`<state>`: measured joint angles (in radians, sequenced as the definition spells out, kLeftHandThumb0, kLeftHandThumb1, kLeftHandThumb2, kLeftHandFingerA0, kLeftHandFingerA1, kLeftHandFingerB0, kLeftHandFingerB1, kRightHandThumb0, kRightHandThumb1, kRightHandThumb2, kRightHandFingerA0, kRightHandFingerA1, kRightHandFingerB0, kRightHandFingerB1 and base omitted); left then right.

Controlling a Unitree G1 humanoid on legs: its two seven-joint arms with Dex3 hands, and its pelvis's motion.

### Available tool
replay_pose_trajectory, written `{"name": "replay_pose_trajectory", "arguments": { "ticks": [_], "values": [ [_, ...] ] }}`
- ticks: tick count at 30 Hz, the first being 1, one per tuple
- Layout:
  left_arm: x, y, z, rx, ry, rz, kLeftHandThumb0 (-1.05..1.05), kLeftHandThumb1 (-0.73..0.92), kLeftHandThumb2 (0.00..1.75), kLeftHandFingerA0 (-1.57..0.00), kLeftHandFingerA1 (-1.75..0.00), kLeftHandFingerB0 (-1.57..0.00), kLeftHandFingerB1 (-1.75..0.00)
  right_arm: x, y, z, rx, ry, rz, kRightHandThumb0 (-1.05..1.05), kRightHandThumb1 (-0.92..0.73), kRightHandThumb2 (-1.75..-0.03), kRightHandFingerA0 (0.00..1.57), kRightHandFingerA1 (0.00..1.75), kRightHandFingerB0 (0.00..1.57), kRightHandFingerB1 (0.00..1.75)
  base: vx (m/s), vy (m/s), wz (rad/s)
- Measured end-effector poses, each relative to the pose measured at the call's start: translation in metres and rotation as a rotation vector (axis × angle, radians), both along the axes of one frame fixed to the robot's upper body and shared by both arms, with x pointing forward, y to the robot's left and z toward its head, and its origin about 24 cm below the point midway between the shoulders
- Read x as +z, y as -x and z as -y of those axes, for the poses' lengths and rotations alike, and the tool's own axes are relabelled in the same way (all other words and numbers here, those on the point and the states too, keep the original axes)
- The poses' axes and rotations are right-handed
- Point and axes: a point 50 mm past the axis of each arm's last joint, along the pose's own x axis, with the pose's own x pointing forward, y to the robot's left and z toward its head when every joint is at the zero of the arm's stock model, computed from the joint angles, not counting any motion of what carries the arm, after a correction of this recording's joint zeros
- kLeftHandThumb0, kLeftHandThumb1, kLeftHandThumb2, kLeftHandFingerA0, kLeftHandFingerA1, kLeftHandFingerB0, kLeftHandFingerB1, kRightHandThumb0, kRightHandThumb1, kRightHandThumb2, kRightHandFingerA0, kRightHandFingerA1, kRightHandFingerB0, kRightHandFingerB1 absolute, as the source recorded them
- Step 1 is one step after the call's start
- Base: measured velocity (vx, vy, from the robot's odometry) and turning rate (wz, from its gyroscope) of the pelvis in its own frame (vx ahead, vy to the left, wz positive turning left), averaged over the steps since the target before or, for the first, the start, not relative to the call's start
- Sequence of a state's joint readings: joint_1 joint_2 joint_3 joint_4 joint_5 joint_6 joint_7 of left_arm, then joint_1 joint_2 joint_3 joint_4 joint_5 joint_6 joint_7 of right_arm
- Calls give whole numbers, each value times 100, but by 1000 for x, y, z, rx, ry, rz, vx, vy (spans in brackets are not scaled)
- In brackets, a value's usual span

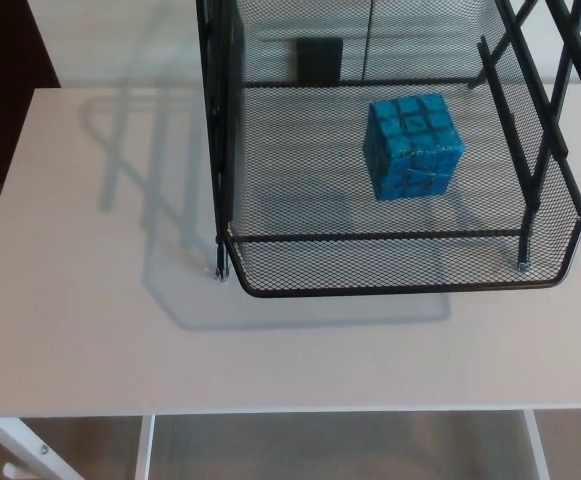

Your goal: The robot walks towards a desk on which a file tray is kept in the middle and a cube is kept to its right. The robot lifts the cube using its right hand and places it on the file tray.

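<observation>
**A:** What carries it all?

**B:** A white desk (90,350), seen from above. Its near edge runs across the bottom of the view.

**A:** And what stands on it?

**B:** A black wire-mesh file tray (400,290). It sits toward the desk's far edge and right side, with its curved front rim well back from the near edge. Black uprights rise at its front left corner and along its right side. Its shadow (160,210) falls on the bare desk to the left.

**A:** Where is the cube?

**B:** The blue cube (413,146) rests on the file tray's mesh floor. It is nearer the right wall than the left, touches neither, and is turned slightly against the tray's edges.

**A:** And the hands?

**B:** Neither the left hand nor the right hand shows here, so I cannot tell how they stand.
</observation>
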<state>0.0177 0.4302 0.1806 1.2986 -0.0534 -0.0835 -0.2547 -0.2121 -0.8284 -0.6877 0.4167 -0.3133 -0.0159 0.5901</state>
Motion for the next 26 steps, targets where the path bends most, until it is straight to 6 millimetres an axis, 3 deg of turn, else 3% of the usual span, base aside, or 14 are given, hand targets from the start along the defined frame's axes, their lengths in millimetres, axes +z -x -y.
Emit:
{"name": "replay_pose_trajectory", "arguments": {
  "ticks": [1,2,3,4,6,8,9,10,12,20,21,24,25,26],
  "values": [
    [0,0,0,1,0,-1,-70,91,67,-18,-48,-18,-31,-10,6,6,-35,-30,-9,-17,-48,-77,56,136,15,72,0,0,0],
    [0,1,0,2,0,-3,-70,91,68,-20,-48,-18,-32,-20,10,10,-66,-38,-51,-46,-34,-66,19,54,13,50,0,0,0],
    [0,2,0,3,0,-3,-70,92,67,-21,-47,-20,-32,-33,13,13,-94,-42,-111,-40,-38,-51,41,42,10,37,0,0,0],
    [0,2,0,3,1,-3,-71,92,68,-22,-47,-19,-32,-49,17,16,-126,-50,-184,-23,-48,-76,45,98,0,42,0,0,0],
    [0,2,0,4,1,-4,-72,92,68,-25,-47,-19,-32,-74,30,23,-186,-82,-274,-66,-65,-76,87,119,0,41,0,0,0],
    [-1,4,0,5,1,-8,-72,72,105,-24,-56,-13,-46,-89,46,31,-251,-145,-275,-86,-85,-69,74,131,0,26,0,0,0],
    [-1,5,0,7,1,-11,-72,73,105,-25,-57,-13,-46,-97,56,36,-291,-185,-263,-58,-83,-69,75,129,8,91,0,0,0],
    [-1,5,0,8,1,-13,-72,92,68,-25,-49,-18,-33,-104,64,38,-326,-208,-260,-45,-72,-79,44,126,41,100,0,0,0],
    [-1,6,0,8,1,-14,-71,91,67,-31,-50,-20,-31,-118,82,43,-393,-280,-244,-67,-77,-63,48,60,42,57,0,0,0],
    [-1,8,-1,10,-5,-20,-72,73,104,-25,-54,-10,-44,-169,133,50,-645,-447,-271,-69,-49,-93,78,72,39,55,0,0,0],
    [-1,8,0,9,-7,-22,-71,72,103,-27,-56,-11,-45,-175,138,49,-671,-457,-282,-71,-58,-58,70,57,39,43,0,0,0],
    [-1,8,-1,10,-10,-25,-69,90,67,-34,-46,-19,-32,-189,148,46,-730,-483,-308,-71,-39,-77,1,49,5,38,0,0,0],
    [-1,9,-1,10,-13,-27,-71,71,102,-32,-55,-17,-46,-196,154,45,-756,-502,-323,-82,-61,-103,3,37,4,20,0,0,0],
    [-1,9,-1,11,-14,-28,-71,71,102,-30,-55,-16,-46,-198,155,44,-760,-500,-339,-85,-80,-64,6,34,8,24,0,0,0]
  ]
}}
